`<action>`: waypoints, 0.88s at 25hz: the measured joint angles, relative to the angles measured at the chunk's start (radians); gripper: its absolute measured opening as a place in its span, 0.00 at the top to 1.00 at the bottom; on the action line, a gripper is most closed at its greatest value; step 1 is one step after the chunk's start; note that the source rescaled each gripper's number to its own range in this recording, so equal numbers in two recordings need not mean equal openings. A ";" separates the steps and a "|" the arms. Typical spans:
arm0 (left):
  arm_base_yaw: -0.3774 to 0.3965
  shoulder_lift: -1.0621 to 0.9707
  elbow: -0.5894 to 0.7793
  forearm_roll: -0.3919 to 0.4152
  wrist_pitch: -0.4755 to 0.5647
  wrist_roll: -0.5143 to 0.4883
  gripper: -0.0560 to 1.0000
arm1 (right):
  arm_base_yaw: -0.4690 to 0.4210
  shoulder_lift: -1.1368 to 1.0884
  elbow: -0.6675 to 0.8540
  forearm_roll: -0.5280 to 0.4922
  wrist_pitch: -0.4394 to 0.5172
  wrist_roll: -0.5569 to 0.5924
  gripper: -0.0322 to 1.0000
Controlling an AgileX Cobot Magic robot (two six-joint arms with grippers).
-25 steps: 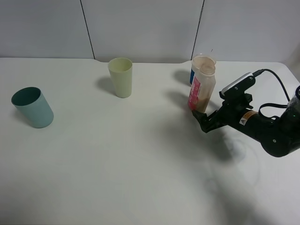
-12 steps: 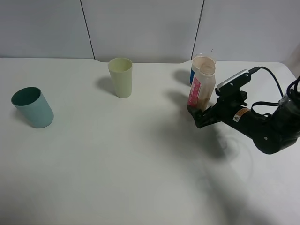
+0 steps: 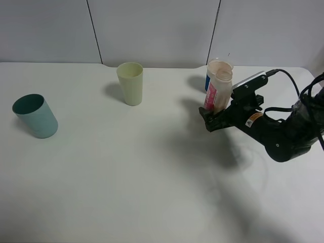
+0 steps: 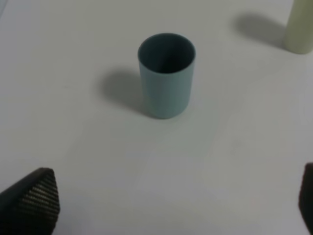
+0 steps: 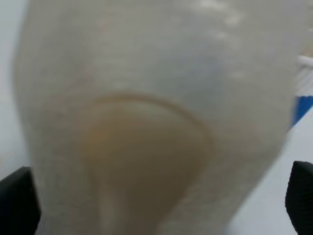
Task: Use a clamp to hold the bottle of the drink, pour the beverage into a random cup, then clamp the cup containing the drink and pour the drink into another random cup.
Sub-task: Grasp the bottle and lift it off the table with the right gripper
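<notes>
Exterior high view: right claw (image 3: 211,119) is wide open, jaws either side of the lower part of the bottle (image 3: 218,91), nothing gripped yet. The bottle stands uncapped at the right rear of the bench (image 3: 126,182), just in front of a blue-and-white cup (image 3: 208,81). It fills the right wrist view, tan beverage (image 5: 146,161) showing through the wall. Yellow-green cup (image 3: 130,83) and teal cup (image 3: 35,116) stand upright, well apart to the left. Left claw (image 4: 168,200) is open and empty, facing the teal cup. Risks, as I judge them: a finger nudging the bottle before closing could tip it and spill through the open mouth. A grip this low may let it pivot on lifting. A hard squeeze could buckle the plastic.
</notes>
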 joint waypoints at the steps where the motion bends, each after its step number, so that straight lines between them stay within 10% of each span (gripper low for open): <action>1: 0.000 0.000 0.000 0.000 0.000 0.000 0.00 | 0.008 0.003 0.000 0.007 0.000 0.002 0.00; 22: 0.000 0.000 0.000 0.000 0.000 0.000 0.00 | 0.069 0.040 -0.049 0.088 0.001 0.012 0.00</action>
